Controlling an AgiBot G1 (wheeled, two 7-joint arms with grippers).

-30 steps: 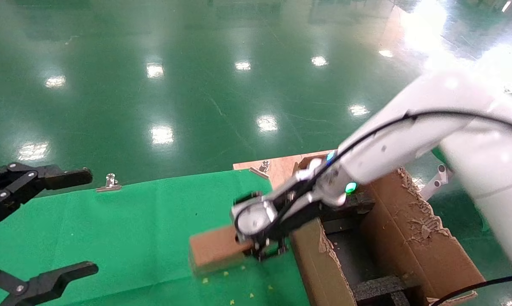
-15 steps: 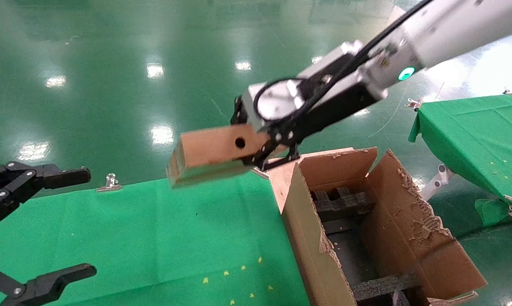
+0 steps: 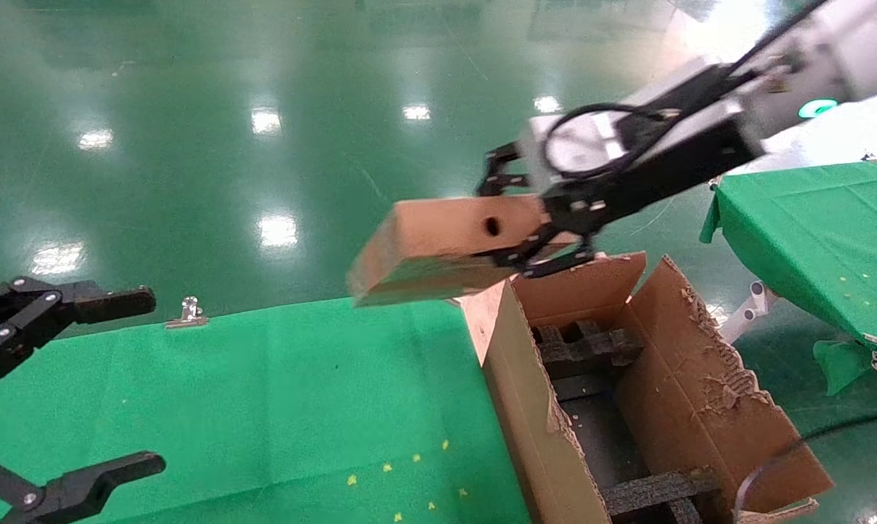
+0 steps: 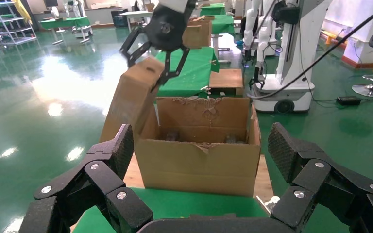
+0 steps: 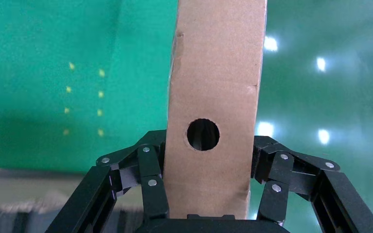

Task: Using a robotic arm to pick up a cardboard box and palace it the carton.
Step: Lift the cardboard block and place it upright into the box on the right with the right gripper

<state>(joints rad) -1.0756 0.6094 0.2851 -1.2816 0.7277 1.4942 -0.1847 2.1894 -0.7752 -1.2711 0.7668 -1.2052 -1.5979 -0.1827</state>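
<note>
Spanning the near left, green-clothed bench, bare apart from small yellow specks. Butting against its right edge, carton with ragged flaps standing open, mouth unobstructed; black foam inserts inside, perhaps more beneath them, hard to tell. Hanging in open air above the carton's far-left corner, well off the bench, cardboard box, tilted, round hole showing. Clamped on its right end, right gripper, jaws pressing both broad faces. Parked at the bench's left edge, left gripper, jaws wide apart, holding nothing.
</note>
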